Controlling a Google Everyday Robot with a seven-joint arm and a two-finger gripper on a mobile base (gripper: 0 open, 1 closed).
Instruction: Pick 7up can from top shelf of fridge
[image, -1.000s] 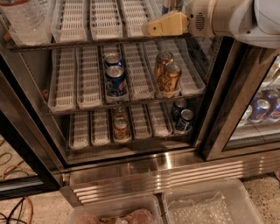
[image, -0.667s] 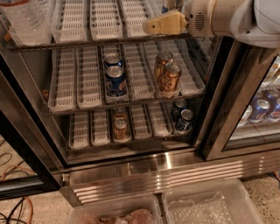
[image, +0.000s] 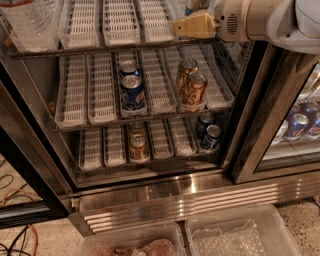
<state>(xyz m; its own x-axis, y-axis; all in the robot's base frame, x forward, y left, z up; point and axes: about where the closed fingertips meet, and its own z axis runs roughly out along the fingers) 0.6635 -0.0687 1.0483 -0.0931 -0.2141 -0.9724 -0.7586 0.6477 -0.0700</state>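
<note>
The fridge (image: 200, 200) stands open in front of me. Its top shelf (image: 100, 50) is a dark wire rack carrying white slotted lane trays. My gripper (image: 192, 25), yellowish on a white arm, hangs over the right end of the top shelf and points left. A small piece of a can (image: 196, 5) shows just above the gripper at the top edge. It is too hidden to tell whether it is the 7up can. No silvery-grey, green-banded can shows anywhere else.
The middle shelf holds blue cans (image: 132, 92) and gold-brown cans (image: 192, 89). The bottom shelf holds a gold can (image: 138, 145) and dark blue cans (image: 210, 136). A clear container (image: 30, 22) sits top left. More blue cans (image: 300, 125) are behind the right glass door. Plastic bins (image: 235, 235) sit on the floor.
My gripper has edged slightly sideways at the right end of the top shelf. Nothing else has moved.
</note>
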